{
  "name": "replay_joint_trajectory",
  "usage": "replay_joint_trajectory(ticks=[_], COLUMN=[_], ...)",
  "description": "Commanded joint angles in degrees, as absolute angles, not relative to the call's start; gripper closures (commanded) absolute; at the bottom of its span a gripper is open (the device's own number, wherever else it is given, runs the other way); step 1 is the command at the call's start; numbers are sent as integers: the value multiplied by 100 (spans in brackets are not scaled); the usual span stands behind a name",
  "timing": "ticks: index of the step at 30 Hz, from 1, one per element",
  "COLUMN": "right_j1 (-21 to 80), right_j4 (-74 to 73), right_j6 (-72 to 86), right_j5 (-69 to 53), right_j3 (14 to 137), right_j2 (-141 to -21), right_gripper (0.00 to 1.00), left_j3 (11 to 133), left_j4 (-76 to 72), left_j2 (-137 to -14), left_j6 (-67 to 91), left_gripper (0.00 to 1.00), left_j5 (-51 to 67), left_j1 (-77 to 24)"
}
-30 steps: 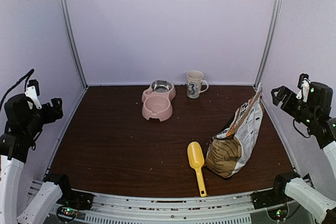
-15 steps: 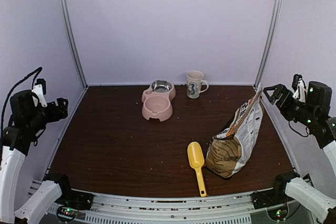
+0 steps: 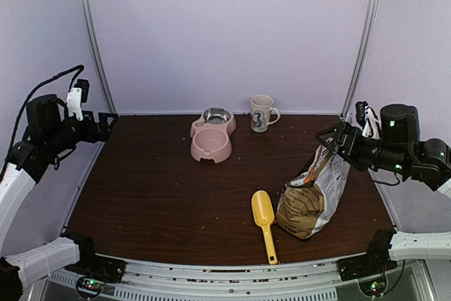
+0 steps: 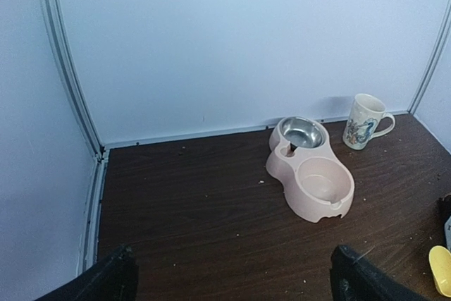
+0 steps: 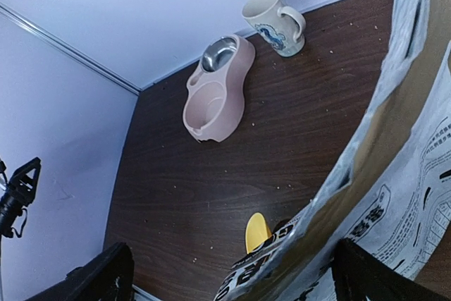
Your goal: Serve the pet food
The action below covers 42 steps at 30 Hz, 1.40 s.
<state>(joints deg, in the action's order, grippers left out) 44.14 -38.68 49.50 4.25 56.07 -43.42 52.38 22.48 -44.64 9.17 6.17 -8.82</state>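
The pet food itself is hidden from every view. A tan-and-white printed bag stands at the right of the table, its open top edge up. My right gripper hovers open just above that top edge; in the right wrist view the bag fills the right side between and past my right gripper. A yellow scoop lies left of the bag, handle toward me. The pink double bowl sits at the back centre. My left gripper hangs open and empty over the table's back left corner.
A cream printed mug stands right of the bowl by the back wall. The bowl's rear cup has a steel insert. Lilac walls with metal corner posts close the table on three sides. Crumbs dot the dark wood.
Both arms have swung inward from the side walls. The right gripper came left to the bag's top edge. The left gripper moved right and up over the back left corner.
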Motion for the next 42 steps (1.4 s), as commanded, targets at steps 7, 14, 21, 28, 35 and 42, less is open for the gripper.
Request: replay_joint_trajectory(ticks=[7,14,21,28,35,42], right_j1=[5605,5637,5708,6005,6357,6545], right_j4=[-5639,-5552,-4223,-3164,-2708,-2437], right_j6=[5839,5513,4301,3827,3655,3581], right_j5=[3103,3219,2059,1394,1105,953], right_j3=[6798,6778,6651,6987,7848,8309], right_j2=[-5822,-5786,-5705,-6379,-7516,-8117], right_gripper=[12,78,100,100,100,100], left_j3=[4922,4921,4915,4900,4894,4891], left_j4=[2141,2159,2162,2162,2162,2163], left_j2=[-3836,-3692,-3707,-3718,-3752,-3833], left_j6=[687,669,677,677,676,668], left_gripper=[2,2,2,2,2,2], left_j5=[-326,-525,-519,-551,-593,-513], left_j1=[-891,-891,-894,-896,-896,-895])
